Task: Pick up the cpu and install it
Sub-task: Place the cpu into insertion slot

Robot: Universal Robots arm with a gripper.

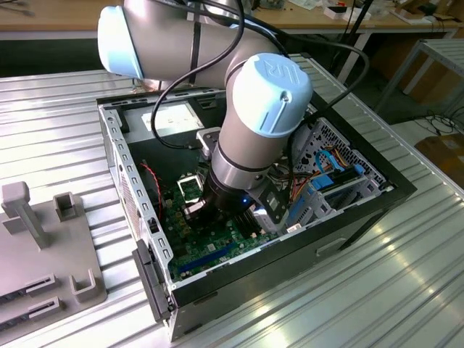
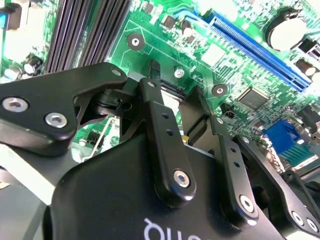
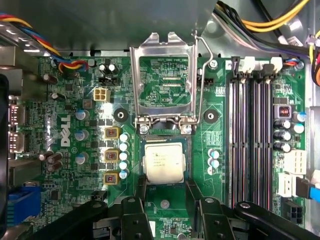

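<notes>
I have the arm reaching down into the open computer case [image 1: 341, 225], which lies on the ribbed metal surface [image 1: 58, 123]. The hand [image 1: 203, 212] is low over the green motherboard [image 1: 210, 250]. In the first wrist view the cpu [image 3: 164, 162] is flat at its socket, pale silvery face up. It is just below the hinge of the silver load plate [image 3: 136, 85], which is swung open and stands back over the board. The plate's wire lever [image 3: 201, 80] runs along the side towards the black memory slots [image 3: 250, 135].

My hand [image 3: 167, 181] has its two black fingers [image 3: 141, 190] spread apart, about as wide as the chip, with their tips at the chip's near corners. Whether the tips actually touch the chip's edges I can't quite make out from here.

In the second wrist view the hand [image 2: 174, 92] hangs over the board beside a long blue slot [image 2: 255, 45]. A grey fixture [image 1: 43, 246] sits on the surface at the exterior view's left, well apart from the case.
</notes>
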